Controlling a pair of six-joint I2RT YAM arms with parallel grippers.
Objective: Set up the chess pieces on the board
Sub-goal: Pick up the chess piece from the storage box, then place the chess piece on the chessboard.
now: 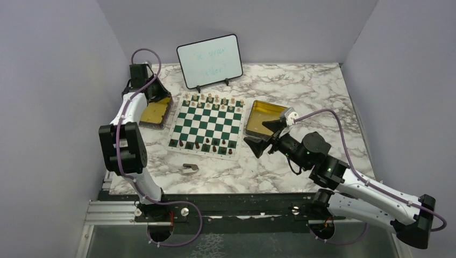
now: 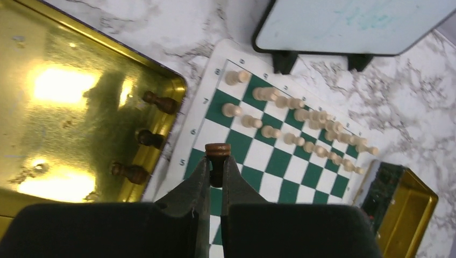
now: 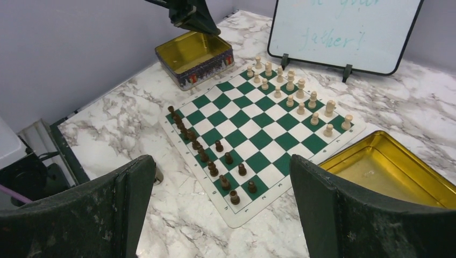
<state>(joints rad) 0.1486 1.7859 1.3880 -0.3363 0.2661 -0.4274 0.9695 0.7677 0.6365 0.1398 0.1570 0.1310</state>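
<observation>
My left gripper [image 2: 216, 164] is shut on a dark brown chess piece [image 2: 218, 149], held to the left of the green and white board [image 2: 258, 156]. In the top view the left gripper [image 1: 158, 97] hangs over the left gold tin [image 1: 156, 114]. Three dark pieces [image 2: 150, 138] stand along that tin's right wall. Light tan pieces [image 1: 212, 100] fill the board's [image 1: 207, 123] far rows and dark pieces [image 1: 207, 144] stand in its near rows. My right gripper [image 1: 263, 138] is open and holds nothing, at the board's near right corner, with dark pieces [image 3: 207, 156] in its view.
A second gold tin [image 1: 263, 115] lies right of the board, right behind the right gripper. A white whiteboard [image 1: 209, 60] stands on a stand behind the board. A small brownish-grey scrap [image 1: 189, 168] lies on the marble in front of the board.
</observation>
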